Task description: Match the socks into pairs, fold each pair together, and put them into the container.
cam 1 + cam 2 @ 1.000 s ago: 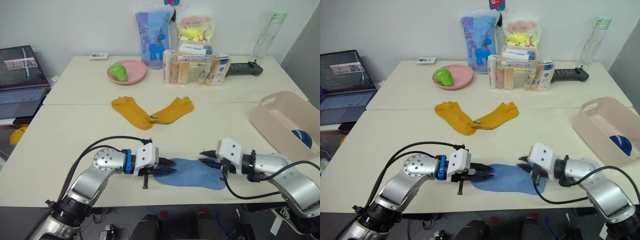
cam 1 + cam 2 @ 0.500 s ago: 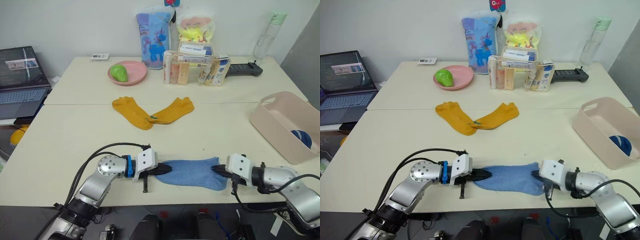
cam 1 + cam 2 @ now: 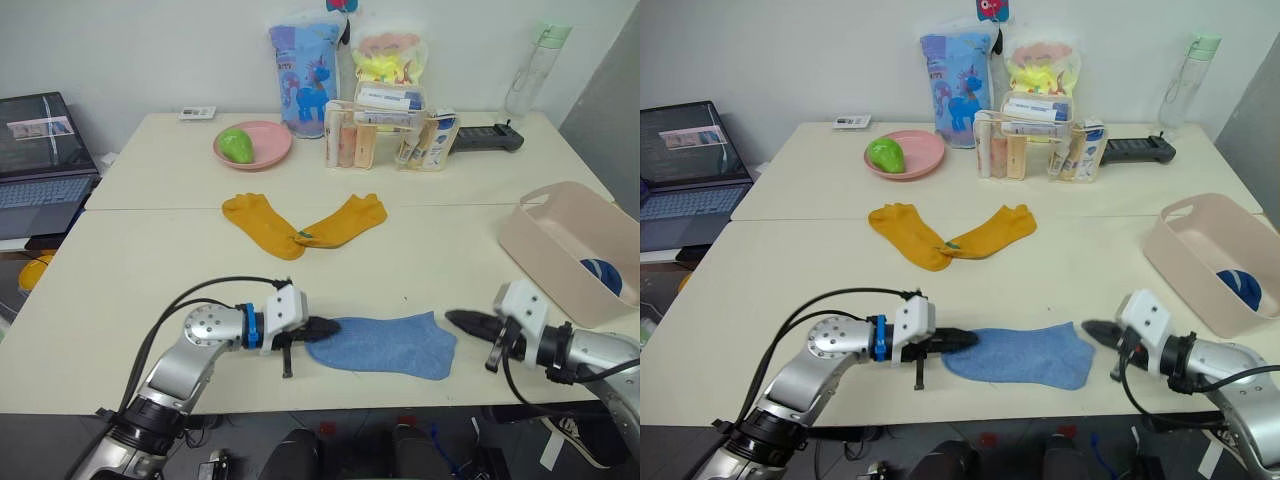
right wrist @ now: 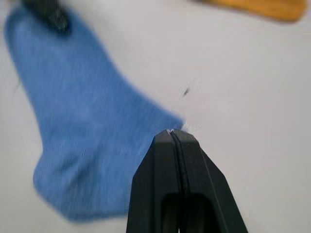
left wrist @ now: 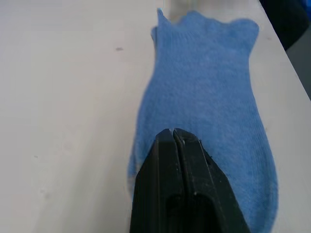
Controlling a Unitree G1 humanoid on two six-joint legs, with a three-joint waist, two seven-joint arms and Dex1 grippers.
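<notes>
Two cream tables stand pushed together against a plain white wall.

Item count, current state. Mustard yellow socks: two, lying toe to toe on the counter. Light blue sock: one flat shape visible near the front edge; whether it is one layer or two cannot be determined. Container: one, holding one dark blue item. Pink plate: one, carrying one green object. Clear organizer: one. Bottle: one. Laptop: one. Claws: two, left claw and right claw.
</notes>
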